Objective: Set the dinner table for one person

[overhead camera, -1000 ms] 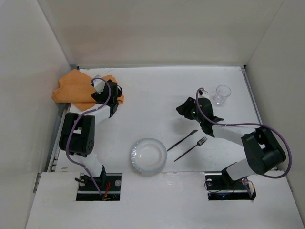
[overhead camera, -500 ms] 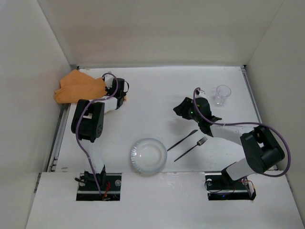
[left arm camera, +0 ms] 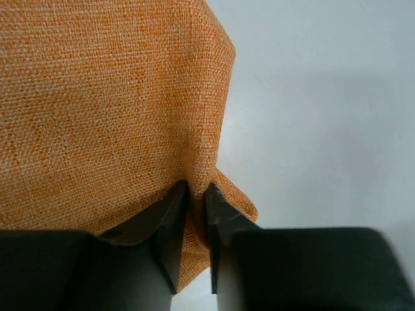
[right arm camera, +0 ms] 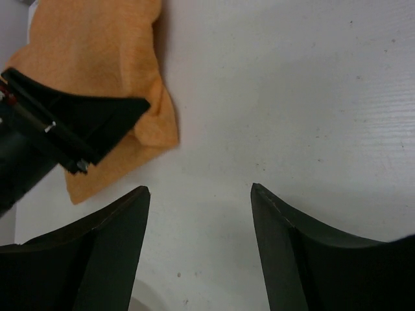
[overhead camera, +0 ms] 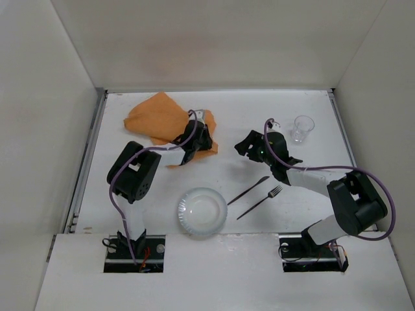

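The counter (overhead camera: pixel 259 110), white and matte, fills the middle of the top view between the white walls. The orange placemat (overhead camera: pixel 162 118) lies on it in the upper left part of the frame, crumpled and not spread flat.

The left jaws are closed almost fully on a fold at the lower right edge of the placemat. The left wrist view shows the fabric pinched between the two tips, with only the thickness of the cloth between them. From these jaws, the rest of the cloth extends toward the upper left of the top view. The plate (overhead camera: pixel 202 211) is straight below them, near the lower middle of the frame, well apart from the cloth.

The right jaws are wide open and hold nothing. They stand right of centre and face left toward the cloth, with bare counter between.

I judge that the coming move depends on this: the cloth trails up and left behind the grip, so pulling down in the frame would drag it toward the plate. The left arm (overhead camera: pixel 139 172) already has the cloth. The right arm (overhead camera: pixel 311 178) is nearer to the knife (overhead camera: pixel 248 190), fork (overhead camera: pixel 259 202) and glass (overhead camera: pixel 301 128).
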Robot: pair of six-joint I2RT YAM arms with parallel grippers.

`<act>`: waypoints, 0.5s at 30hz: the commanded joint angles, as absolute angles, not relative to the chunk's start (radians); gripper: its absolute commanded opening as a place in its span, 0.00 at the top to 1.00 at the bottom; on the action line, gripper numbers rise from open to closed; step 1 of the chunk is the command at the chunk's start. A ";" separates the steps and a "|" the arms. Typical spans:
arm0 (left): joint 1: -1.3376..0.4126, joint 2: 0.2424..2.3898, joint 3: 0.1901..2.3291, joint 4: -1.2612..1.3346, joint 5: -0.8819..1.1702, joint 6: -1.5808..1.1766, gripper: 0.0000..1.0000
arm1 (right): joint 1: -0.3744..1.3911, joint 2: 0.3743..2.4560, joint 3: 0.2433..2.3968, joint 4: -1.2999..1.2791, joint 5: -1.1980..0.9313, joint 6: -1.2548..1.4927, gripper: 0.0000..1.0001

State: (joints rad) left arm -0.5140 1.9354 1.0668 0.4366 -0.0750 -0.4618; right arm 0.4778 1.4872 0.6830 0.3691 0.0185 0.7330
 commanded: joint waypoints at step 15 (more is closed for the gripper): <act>-0.570 1.375 0.637 0.512 -0.192 -0.549 0.25 | 0.492 1.584 0.787 0.442 0.080 0.758 0.18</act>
